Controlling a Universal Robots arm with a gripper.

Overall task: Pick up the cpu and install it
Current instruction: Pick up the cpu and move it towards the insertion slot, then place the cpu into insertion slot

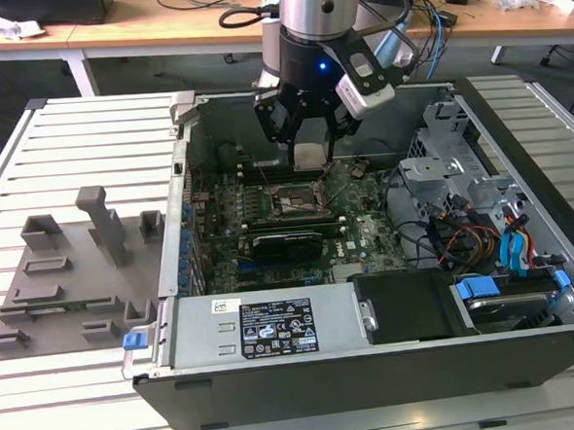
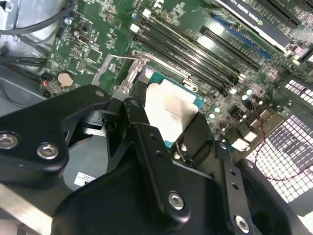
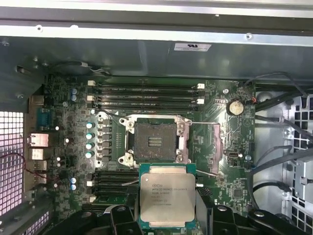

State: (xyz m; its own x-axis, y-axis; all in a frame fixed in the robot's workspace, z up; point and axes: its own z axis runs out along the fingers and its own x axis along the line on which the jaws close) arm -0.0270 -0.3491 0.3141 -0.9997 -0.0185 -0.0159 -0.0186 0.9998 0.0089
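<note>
Inside the case [image 1: 375,377], the hand [image 1: 310,147] holds one cpu [image 3: 167,197] above one socket [image 3: 155,142].

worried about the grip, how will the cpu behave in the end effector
The cpu looks thin and stiff, so it likely won't flex and is probably light. The end effector grips only its edges, so the smooth metal might slip. A drop onto the socket could damage it.

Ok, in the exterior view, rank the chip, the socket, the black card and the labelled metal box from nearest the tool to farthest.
1. chip: held in the tool.
2. socket: just under the chip.
3. black card: beyond the socket, toward the camera.
4. labelled metal box: farthest, along the near edge in this view.
</note>
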